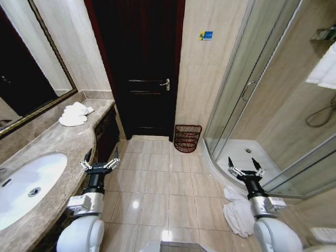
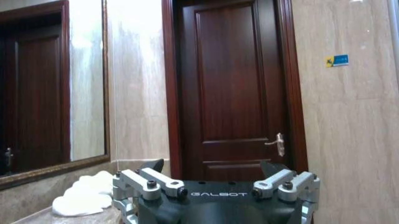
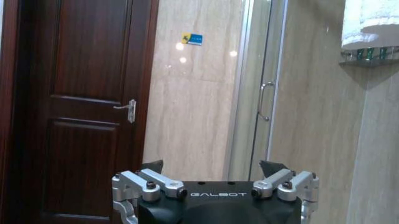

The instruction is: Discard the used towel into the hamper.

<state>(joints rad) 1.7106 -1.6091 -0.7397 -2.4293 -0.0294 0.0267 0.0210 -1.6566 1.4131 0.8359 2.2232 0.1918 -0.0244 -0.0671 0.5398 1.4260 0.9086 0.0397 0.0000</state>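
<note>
On the tiled floor just beside the right arm lies the used towel (image 1: 239, 212), a crumpled white heap close to the curved base of the shower stall (image 1: 252, 100). The right gripper (image 1: 245, 167) hangs above and slightly beyond it, fingers spread wide, holding nothing and touching nothing. The left gripper (image 1: 100, 159) is likewise spread wide and bare, held up near the edge of the counter (image 1: 63, 144), well apart from the towel.

Against the far wall stands the hamper (image 1: 187, 138), a dark reddish-brown wire basket, between the dark wooden door (image 1: 139, 63) and the glass shower stall. Open floor tiles lie between it and both grippers, with nothing in the way. It sits well ahead of the right gripper and off to its left.

A white sink (image 1: 26, 186) is set into the counter at the left, and a second pile of white towels (image 1: 73, 114) rests at the counter's far end below the mirror (image 1: 26, 68). A small blue and yellow sticker (image 1: 205, 35) marks the wall beside the door.
</note>
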